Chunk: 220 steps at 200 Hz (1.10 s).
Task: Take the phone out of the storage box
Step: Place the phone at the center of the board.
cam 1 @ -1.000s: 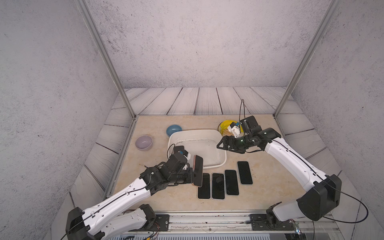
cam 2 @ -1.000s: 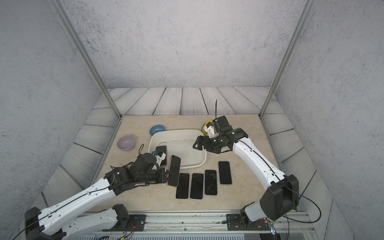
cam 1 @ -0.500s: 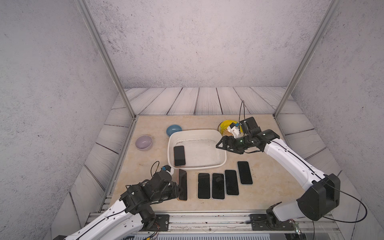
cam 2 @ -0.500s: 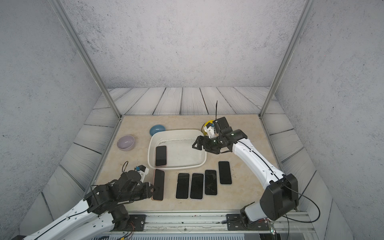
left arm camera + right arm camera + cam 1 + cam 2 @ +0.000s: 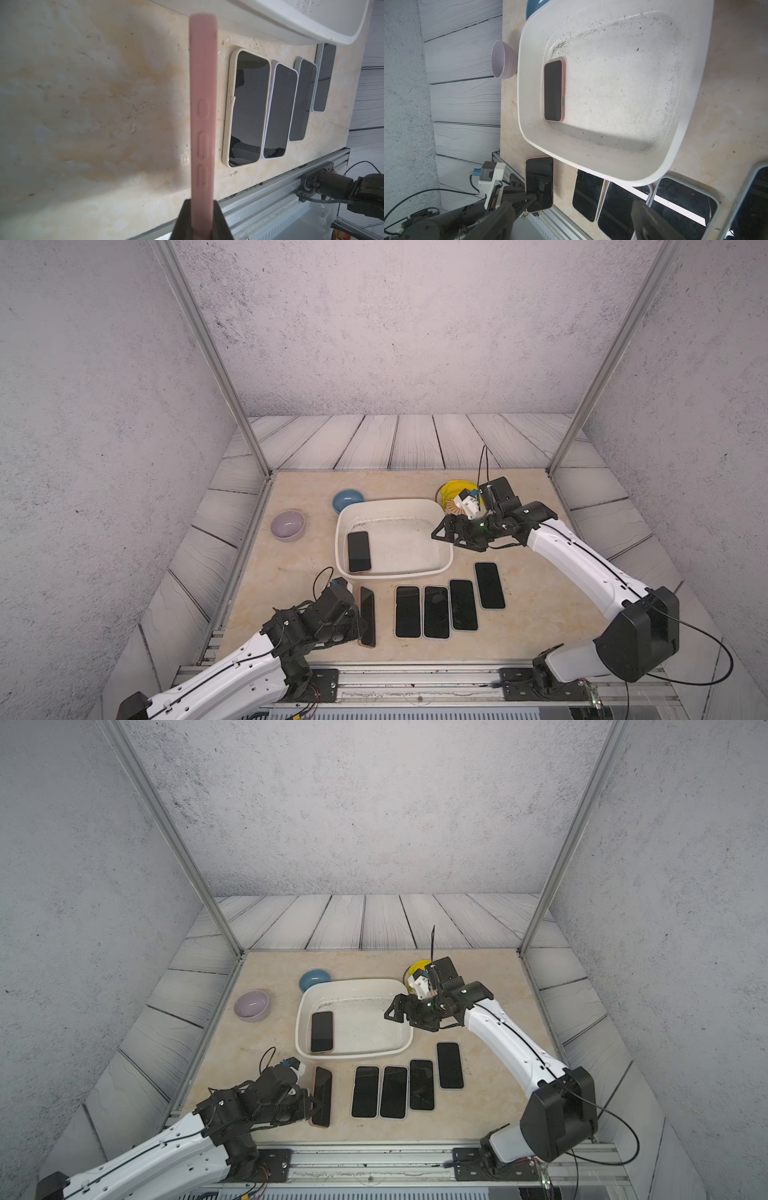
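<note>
The white storage box (image 5: 395,575) (image 5: 353,1055) stands mid-table. One phone (image 5: 358,551) (image 5: 554,90) in a pink case lies flat, screen up, at its left end. A second pink-cased phone (image 5: 368,616) (image 5: 203,104) is on its edge in front of the box's left corner, with my left gripper (image 5: 359,630) (image 5: 202,218) shut on its near end. I cannot tell whether it touches the table. My right gripper (image 5: 441,534) (image 5: 572,204) hangs open and empty over the box's right rim.
Several dark-screened phones (image 5: 436,612) lie in a row in front of the box, just right of the held one. A blue bowl and a yellow object (image 5: 453,492) sit behind, a lilac bowl left of the box. The metal rail (image 5: 415,676) runs along the front edge.
My left arm has drawn back from the box toward the front edge, carrying the phone down to the left of the row. The right arm has stayed still.
</note>
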{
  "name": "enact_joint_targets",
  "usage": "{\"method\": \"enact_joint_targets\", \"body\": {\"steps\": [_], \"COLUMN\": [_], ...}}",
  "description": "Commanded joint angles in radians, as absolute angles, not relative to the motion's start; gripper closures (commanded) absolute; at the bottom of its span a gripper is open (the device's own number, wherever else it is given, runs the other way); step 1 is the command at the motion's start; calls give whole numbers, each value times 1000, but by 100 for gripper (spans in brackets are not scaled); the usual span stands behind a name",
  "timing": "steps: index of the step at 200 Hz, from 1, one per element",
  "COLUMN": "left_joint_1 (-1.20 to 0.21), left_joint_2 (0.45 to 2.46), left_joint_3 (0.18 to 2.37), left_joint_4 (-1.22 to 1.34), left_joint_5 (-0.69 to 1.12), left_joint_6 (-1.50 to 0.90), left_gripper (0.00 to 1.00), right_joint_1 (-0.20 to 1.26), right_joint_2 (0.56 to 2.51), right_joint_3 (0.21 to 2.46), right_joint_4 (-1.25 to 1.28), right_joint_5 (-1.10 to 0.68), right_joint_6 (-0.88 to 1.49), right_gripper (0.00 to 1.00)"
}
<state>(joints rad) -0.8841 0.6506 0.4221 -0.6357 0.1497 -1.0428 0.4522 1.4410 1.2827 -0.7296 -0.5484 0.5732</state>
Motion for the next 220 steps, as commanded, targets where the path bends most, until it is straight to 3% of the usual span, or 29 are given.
{"method": "enact_joint_targets", "body": {"steps": [1, 175, 189, 220], "left_joint_1": [-881, -880, -880, -880], "left_joint_2": [652, 1065, 1056, 1024], "left_joint_3": [399, 446, 446, 437], "left_joint_4": [-536, -273, -284, -327], "left_joint_5": [131, 259, 255, 245], "left_joint_6": [-1049, -992, -991, -993], "left_gripper": [100, 100, 96, 77], "right_joint_1": [451, 438, 439, 439], "right_joint_2": [1402, 1383, 1376, 1362], "right_joint_3": [1264, 1255, 1246, 1227], "right_joint_4": [-727, -762, -761, -750], "right_joint_5": [-561, -567, -569, -568], "right_joint_6": [574, 545, 549, 562], "right_gripper": [6, 6, 6, 6]}}
